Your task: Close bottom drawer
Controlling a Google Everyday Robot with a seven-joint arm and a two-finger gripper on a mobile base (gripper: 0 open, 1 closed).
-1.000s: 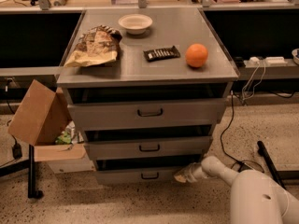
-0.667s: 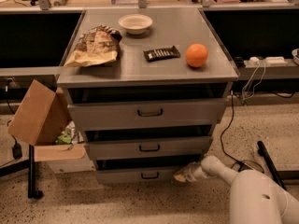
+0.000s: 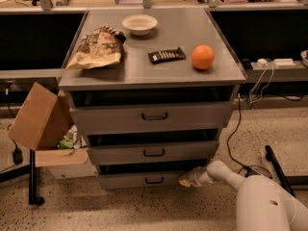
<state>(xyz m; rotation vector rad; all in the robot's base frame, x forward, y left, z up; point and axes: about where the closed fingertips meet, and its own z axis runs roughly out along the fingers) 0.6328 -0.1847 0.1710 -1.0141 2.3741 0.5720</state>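
The bottom drawer point(image 3: 139, 180) is the lowest grey metal front of the cabinet, with a small dark bar handle point(image 3: 154, 180). A dark gap shows above its front. My gripper point(image 3: 186, 180) reaches in from the lower right on a white arm and rests against the right end of this drawer's front, just above the floor. The middle drawer point(image 3: 153, 152) and top drawer point(image 3: 154, 117) sit above it.
On the cabinet top lie a white bowl point(image 3: 139, 24), a chip bag point(image 3: 98, 48), a dark snack bar point(image 3: 166, 55) and an orange point(image 3: 202, 57). A cardboard box point(image 3: 41, 119) leans left of the cabinet. Cables point(image 3: 236, 134) and a black leg point(image 3: 281, 171) lie at right.
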